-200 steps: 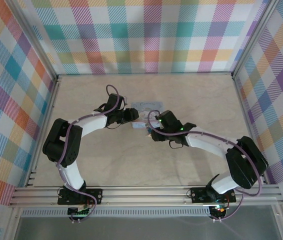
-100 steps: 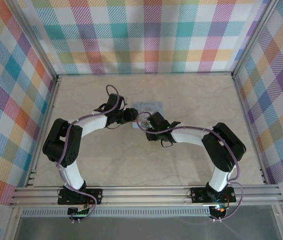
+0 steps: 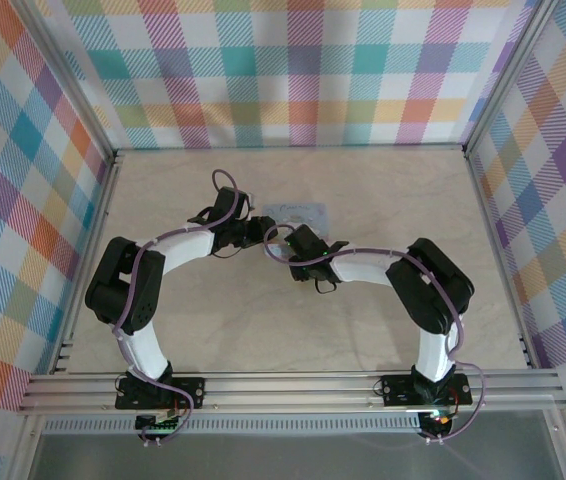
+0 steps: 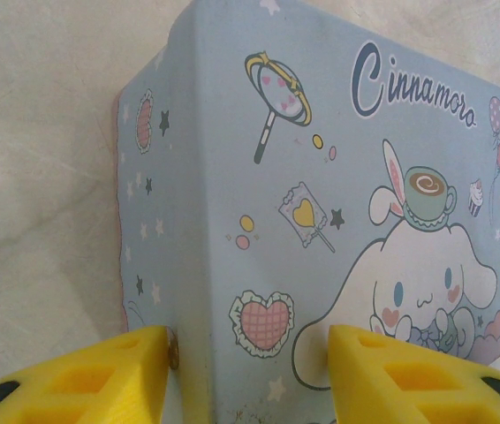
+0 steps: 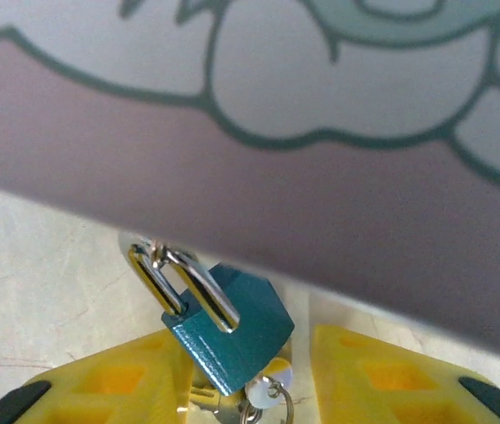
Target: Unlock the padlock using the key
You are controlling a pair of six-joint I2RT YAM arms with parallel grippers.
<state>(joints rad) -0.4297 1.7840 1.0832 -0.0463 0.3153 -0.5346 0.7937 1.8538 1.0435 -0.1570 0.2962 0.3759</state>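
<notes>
Padlock [image 5: 232,331] hangs at tin [image 5: 321,177] edge, between right gripper [image 5: 250,353] fingers; jaws narrowly apart, one finger clear of it. Left gripper [image 4: 248,349] clamps tin corner.

From my right wrist, the small teal metal padlock [image 5: 232,331] has its shackle top hidden behind the blurred edge of the pastel blue-pink rectangular tin [image 5: 338,221]. Beneath the lock, the tiny silvery key [image 5: 263,395] runs off the bottom edge, so I cannot tell its shape.
</notes>
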